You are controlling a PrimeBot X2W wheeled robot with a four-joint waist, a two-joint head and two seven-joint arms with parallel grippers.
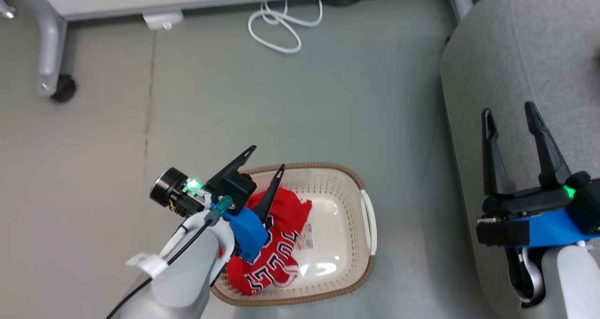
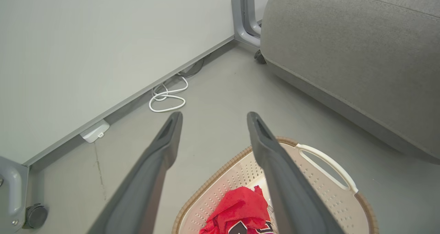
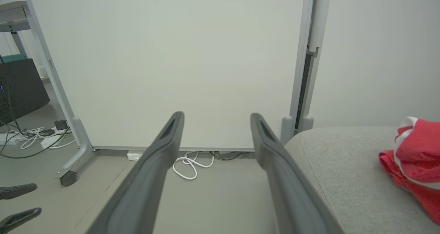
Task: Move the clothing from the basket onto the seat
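Observation:
A red jersey [image 1: 276, 244] with white-edged numerals lies crumpled in the left half of the cream basket [image 1: 349, 176] on the floor. My left gripper [image 1: 268, 157] hangs open just above the basket's far-left rim, nothing between its fingers. In the left wrist view the open left gripper [image 2: 215, 115] points past the basket [image 2: 237, 179] and its red clothing [image 2: 240, 210]. My right gripper [image 1: 508, 109] is open and empty over the grey seat [image 1: 529, 51]. In the right wrist view the right gripper [image 3: 217, 116] is open, and a second red garment [image 3: 416, 151] lies on the seat [image 3: 337, 165].
A pale partition panel [image 3: 172, 55] on grey wheeled legs [image 1: 49, 51] stands behind the basket. A coiled white cable [image 1: 281, 26] and a white power block [image 1: 161, 19] lie at its foot. Bare grey floor [image 1: 398, 122] separates basket and seat.

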